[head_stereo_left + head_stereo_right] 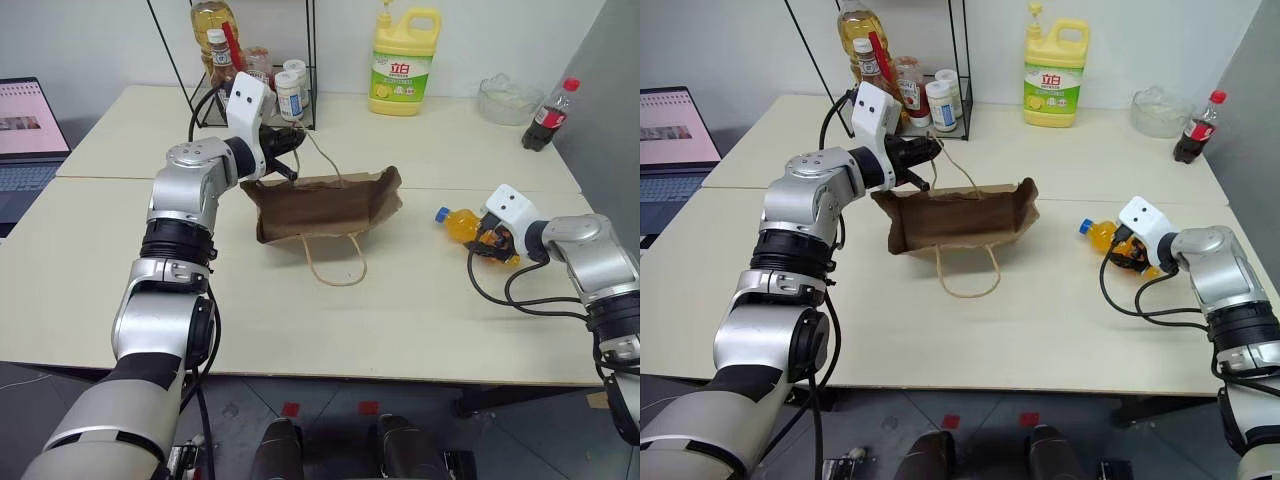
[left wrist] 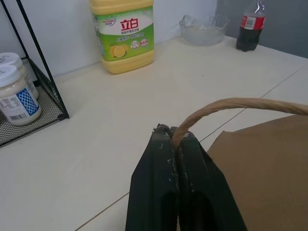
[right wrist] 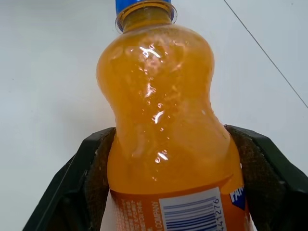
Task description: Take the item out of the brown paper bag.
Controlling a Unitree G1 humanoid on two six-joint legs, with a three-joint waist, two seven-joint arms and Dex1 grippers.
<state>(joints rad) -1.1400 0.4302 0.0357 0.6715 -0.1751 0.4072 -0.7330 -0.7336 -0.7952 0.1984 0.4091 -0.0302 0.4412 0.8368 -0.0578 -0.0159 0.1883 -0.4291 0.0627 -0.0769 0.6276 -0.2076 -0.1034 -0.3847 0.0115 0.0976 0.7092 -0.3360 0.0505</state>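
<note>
**Bottle out of the bag, in my right claw over the desk**

I have the orange drink bottle (image 1: 462,224) gripped in my right claw (image 1: 492,243), out to the right of the brown paper bag (image 1: 325,206) and well apart from it. In the right wrist view the 2 black fingers (image 3: 94,168) press on either side of the bottle's body near the label, with the blue cap (image 3: 140,5) pointing away from the wrist. From the head views the bottle sits low over the desk (image 1: 420,330); I cannot tell whether it touches the surface.

My left claw (image 1: 289,158) is clamped shut on 1 string handle (image 2: 231,105), holding the bag's rear edge up. The other handle (image 1: 336,262) lies loose on the desk in front.

By my reading the item is already clear of the bag, and what remains is to set it down and let go.

Risks from here:
- The bottle is round and lies on its side, so it could roll toward the desk edge once I open the claw.
- The grip is near the label end, so the cap end may tip or swing if the hold loosens early.
- If my left arm pulls on the handle, the light bag could drag or tip toward the rack (image 1: 300,95) behind it.
</note>
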